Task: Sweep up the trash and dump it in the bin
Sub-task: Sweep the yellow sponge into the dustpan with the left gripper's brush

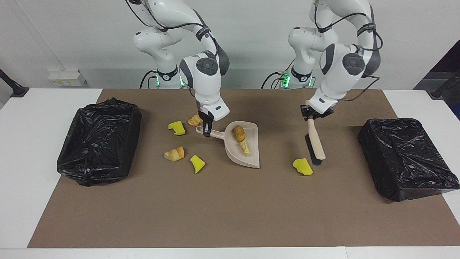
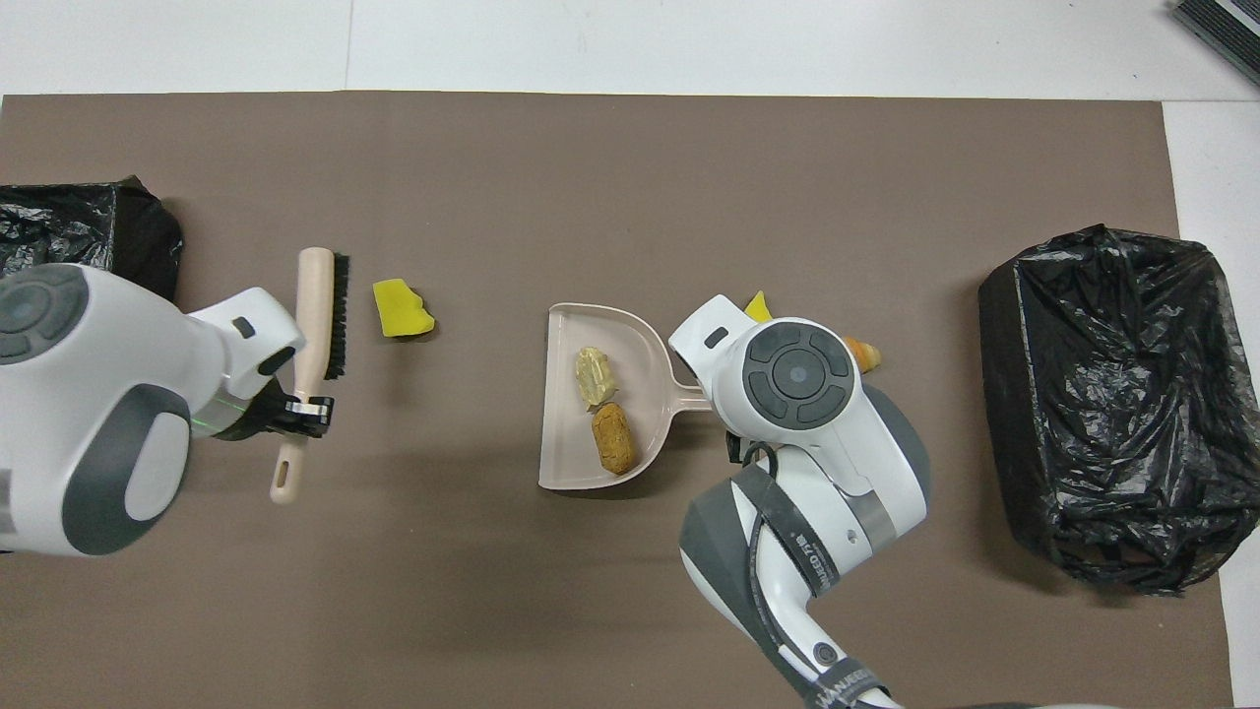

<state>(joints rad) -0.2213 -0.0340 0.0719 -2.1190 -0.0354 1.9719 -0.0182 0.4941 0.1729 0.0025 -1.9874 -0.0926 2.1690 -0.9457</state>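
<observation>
Facing view: right gripper (image 1: 206, 132) clamps dustpan (image 1: 243, 145) handle, pan flat for loading, two scraps (image 1: 241, 138) inside. Left gripper (image 1: 309, 114) grips brush (image 1: 315, 144), bristles beside a yellow chunk (image 1: 302, 167); four scraps (image 1: 176, 128) loose on table (image 1: 222, 208).

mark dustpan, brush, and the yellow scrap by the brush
dustpan (image 1: 251, 153): facing view, bare pan floor.
brush (image 1: 316, 141): facing view, wooden back.
yellow scrap (image 1: 302, 167): facing view, top face.

My facing camera sits high across the tabletop (image 1: 230, 216), looking at the robots; my overhead camera looks steeply down; both share the brown mat (image 2: 630, 177).
</observation>
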